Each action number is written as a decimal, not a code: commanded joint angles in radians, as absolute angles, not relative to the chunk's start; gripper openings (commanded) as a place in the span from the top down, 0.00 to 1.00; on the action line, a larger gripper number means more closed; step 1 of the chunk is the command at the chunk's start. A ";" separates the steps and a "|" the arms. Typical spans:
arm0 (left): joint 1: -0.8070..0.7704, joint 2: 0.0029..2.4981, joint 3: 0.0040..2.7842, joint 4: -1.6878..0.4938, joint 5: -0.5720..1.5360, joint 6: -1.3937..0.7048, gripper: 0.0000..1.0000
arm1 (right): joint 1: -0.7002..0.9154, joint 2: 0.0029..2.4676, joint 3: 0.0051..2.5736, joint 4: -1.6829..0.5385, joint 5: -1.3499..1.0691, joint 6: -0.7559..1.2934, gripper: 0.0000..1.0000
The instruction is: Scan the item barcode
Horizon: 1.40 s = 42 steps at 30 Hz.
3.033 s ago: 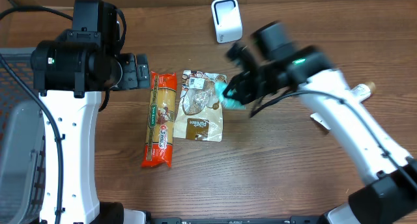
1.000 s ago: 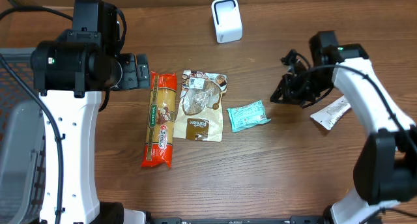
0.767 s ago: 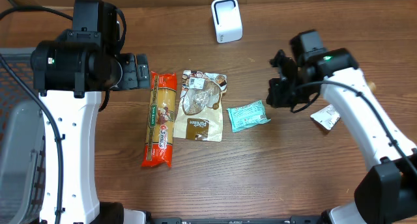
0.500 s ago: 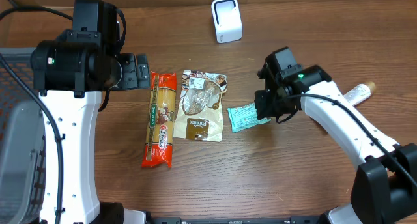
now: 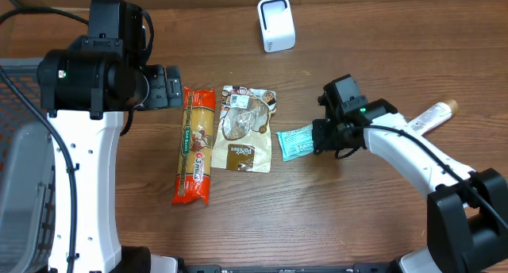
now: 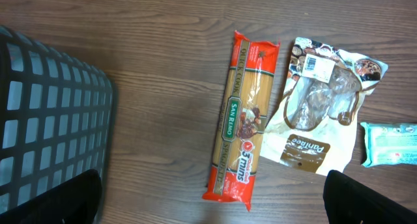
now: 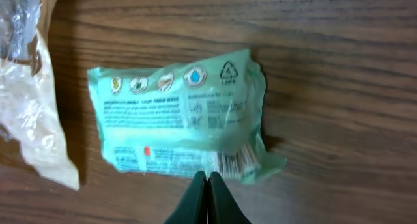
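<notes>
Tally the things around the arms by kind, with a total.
Spaghetti packet: 1
Brown-and-white pouch: 1
Teal packet: 1
White tube: 1
White scanner: 1
Grey basket: 1
Total: 6

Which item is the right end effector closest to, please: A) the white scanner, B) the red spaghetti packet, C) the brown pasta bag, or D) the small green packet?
D, since the closed right end effector has its tips at the lower edge of the small green packet, near its barcode.
</notes>
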<state>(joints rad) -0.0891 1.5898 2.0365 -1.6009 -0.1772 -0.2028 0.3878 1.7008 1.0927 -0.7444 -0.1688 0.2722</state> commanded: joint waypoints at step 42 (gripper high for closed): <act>-0.085 1.586 2.036 -1.599 -0.190 -0.210 0.00 | 0.530 2.037 1.379 -0.754 -0.217 0.369 0.66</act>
<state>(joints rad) -0.0891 1.5898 2.0365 -1.6009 -0.1772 -0.2028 0.5358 2.0079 1.3911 -0.7521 -0.2081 0.3237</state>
